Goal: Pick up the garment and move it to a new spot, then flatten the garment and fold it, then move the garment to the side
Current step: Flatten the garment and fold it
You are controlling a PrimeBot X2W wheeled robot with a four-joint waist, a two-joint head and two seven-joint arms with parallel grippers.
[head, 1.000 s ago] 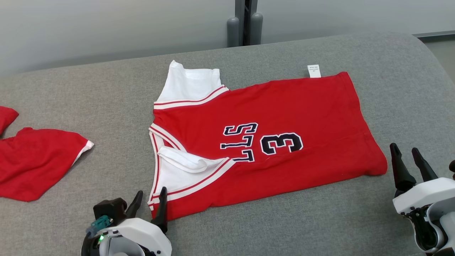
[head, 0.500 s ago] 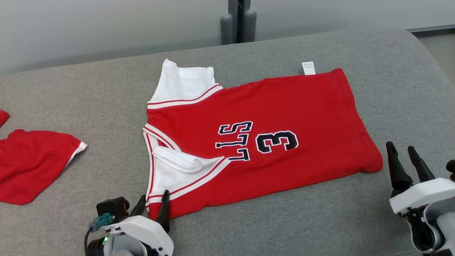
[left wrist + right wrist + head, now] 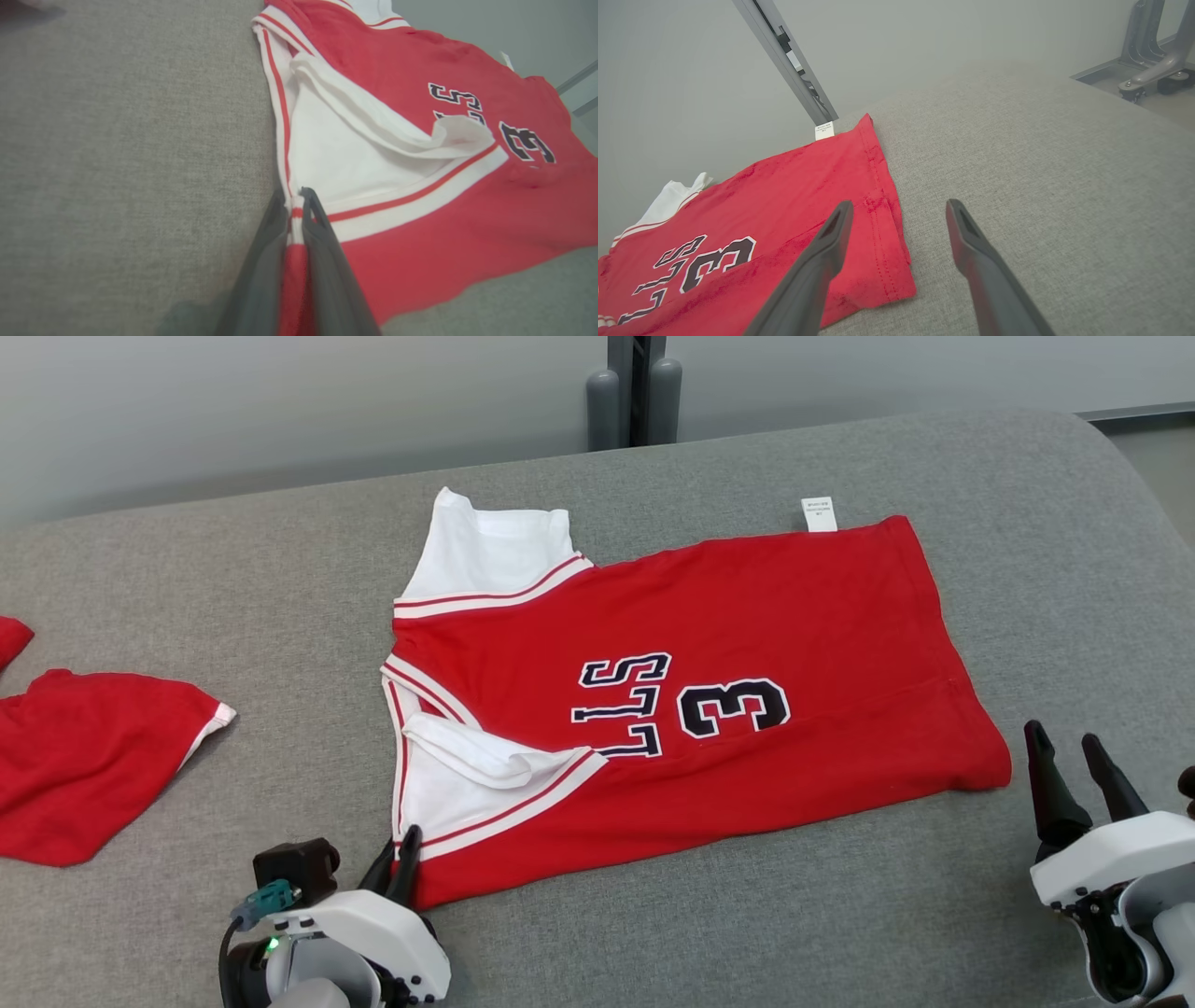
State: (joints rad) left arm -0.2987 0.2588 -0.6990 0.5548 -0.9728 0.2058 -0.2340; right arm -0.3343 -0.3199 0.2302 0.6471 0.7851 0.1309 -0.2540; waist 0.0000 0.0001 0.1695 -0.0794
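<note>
The garment [image 3: 747, 616] is a red basketball jersey with white trim and a black number 3, lying folded lengthwise across the grey cushion. My left gripper [image 3: 400, 847] is shut on the garment's near left corner, at the white and red trim. In the left wrist view the two dark fingers [image 3: 261, 261] pinch the striped edge of the garment [image 3: 420, 224] between them. My right gripper [image 3: 1060, 742] stands open just right of the garment's near right corner, clear of the cloth. From the right wrist, that red hem [image 3: 882, 219] lies beside the left finger of my right gripper [image 3: 899, 210].
A second red cloth [image 3: 84, 756] with white trim lies at the cushion's left edge. The grey cushion [image 3: 233, 597] curves down at the right. A grey post [image 3: 635, 392] stands behind, and a metal frame foot [image 3: 1153, 70] rests on the floor.
My left gripper has gone from open to shut, closing on the garment's near left corner. The head view shifted slightly. The right gripper stays open in place.
</note>
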